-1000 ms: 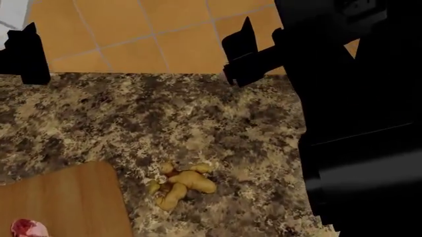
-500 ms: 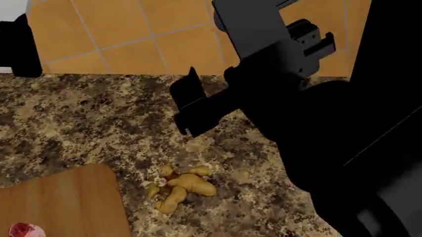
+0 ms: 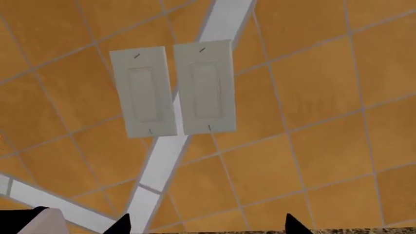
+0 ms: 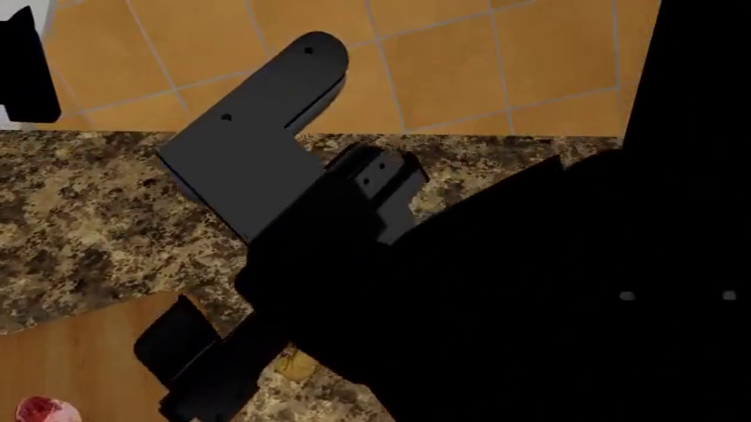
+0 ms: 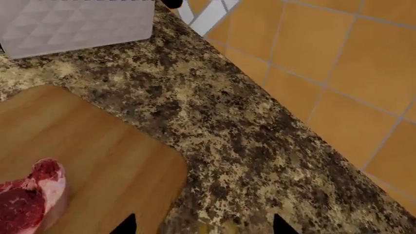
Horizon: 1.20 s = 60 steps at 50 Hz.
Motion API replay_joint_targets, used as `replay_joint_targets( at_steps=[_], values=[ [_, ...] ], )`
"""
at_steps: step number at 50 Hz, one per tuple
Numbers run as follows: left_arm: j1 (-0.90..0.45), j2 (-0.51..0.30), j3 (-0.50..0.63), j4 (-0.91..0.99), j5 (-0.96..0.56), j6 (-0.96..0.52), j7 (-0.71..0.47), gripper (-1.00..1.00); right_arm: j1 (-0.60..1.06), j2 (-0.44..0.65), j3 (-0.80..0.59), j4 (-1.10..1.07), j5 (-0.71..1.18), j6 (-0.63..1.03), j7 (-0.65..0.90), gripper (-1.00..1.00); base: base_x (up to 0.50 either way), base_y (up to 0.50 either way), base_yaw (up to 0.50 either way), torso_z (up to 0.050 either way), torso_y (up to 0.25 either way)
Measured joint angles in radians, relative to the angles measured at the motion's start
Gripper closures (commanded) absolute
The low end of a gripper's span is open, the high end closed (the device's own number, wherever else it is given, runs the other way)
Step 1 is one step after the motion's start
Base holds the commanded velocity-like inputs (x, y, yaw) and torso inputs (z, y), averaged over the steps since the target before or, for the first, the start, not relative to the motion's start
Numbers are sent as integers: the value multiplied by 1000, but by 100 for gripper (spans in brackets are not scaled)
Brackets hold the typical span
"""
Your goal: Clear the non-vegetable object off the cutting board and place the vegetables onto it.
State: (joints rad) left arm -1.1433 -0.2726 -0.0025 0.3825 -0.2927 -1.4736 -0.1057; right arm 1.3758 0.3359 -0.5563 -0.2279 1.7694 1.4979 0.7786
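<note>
Cutting board (image 5: pixel 85 146) lies on the speckled granite counter (image 5: pixel 260 146), rounded corner toward the open stretch of counter that runs to the orange tiled wall (image 5: pixel 338 58). Steak (image 5: pixel 29 197) sits on the board near its edge; head view shows only a sliver of it (image 4: pixel 41 410) at the frame bottom. White textured box (image 5: pixel 78 22) stands at the counter's far end, apart from the board.

Right arm (image 4: pixel 470 290) sweeps low across the counter, blocking most of the head view. Right gripper (image 5: pixel 202 225) w/ tips spread, hovering just off the board corner, above a scrap of yellow ginger (image 4: pixel 294 363). Onion not seen.

Left gripper (image 3: pixel 206 225) faces the wall, tips apart, nothing btwn them; two white switch plates (image 3: pixel 172 90) ahead.
</note>
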Motion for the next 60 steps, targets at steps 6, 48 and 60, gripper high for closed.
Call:
replay_joint_targets(
  at_steps=[6,48,60],
  values=[
    [5,-6,-2,-8,-4,11,2,-100,24,-31,-49,19,68,-10,19,-100,0,0,0,0,0],
    [18,-28,0,-39,-20,52,-2,-100,11,-222,-197,157,-125,-145,-321,-100,0,0,0,0,0],
    [21,-36,-2,-44,-23,61,-5,-100,-10,-247,-242,215,-205,-202,-419,-100,0,0,0,0,0]
  ],
)
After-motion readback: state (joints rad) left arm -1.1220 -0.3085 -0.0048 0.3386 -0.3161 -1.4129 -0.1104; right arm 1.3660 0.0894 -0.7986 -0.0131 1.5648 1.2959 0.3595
